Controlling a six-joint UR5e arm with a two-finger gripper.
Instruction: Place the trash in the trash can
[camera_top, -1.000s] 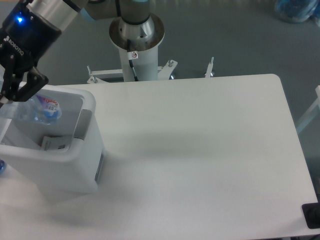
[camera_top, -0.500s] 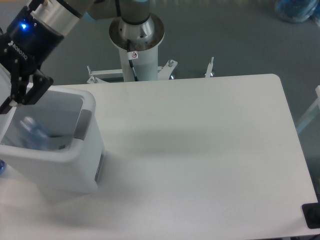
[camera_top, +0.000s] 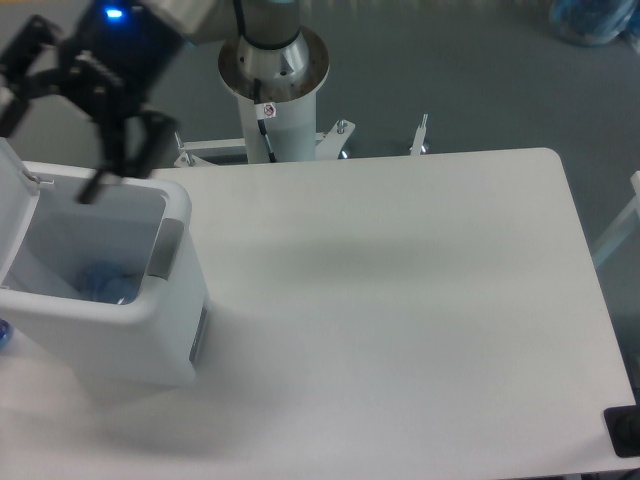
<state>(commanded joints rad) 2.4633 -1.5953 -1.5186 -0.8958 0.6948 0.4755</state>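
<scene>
Trash can (camera_top: 150, 330) at near-left corner of white table (camera_top: 400, 300), lid (camera_top: 18, 205) hinged up on side away from table centre, mouth open to camera

Inside trash can, low against bottom: blurred bluish clear mass, read as water bottle (camera_top: 105, 283); label colours not resolvable. Plastic bag not separable from bin interior, cannot tell where within

Grey recessed panel (camera_top: 166, 247) on wall of trash can facing table centre

Gripper (camera_top: 55, 140) above far rim of trash can, clear of rim, nothing between fingers. Jaws spread wide; one dark finger (camera_top: 128, 150) hangs over far edge of trash can beside grey panel side, other finger partly cut by frame edge past lid. Blue light (camera_top: 112, 13) lit on gripper body

Arm base column (camera_top: 272, 90) behind far edge of table, further toward table centre than trash can. Small blue object (camera_top: 4, 333) just outside near wall of trash can at frame edge, too small to identify

Remaining table surface to side of trash can shows only soft shadow
</scene>
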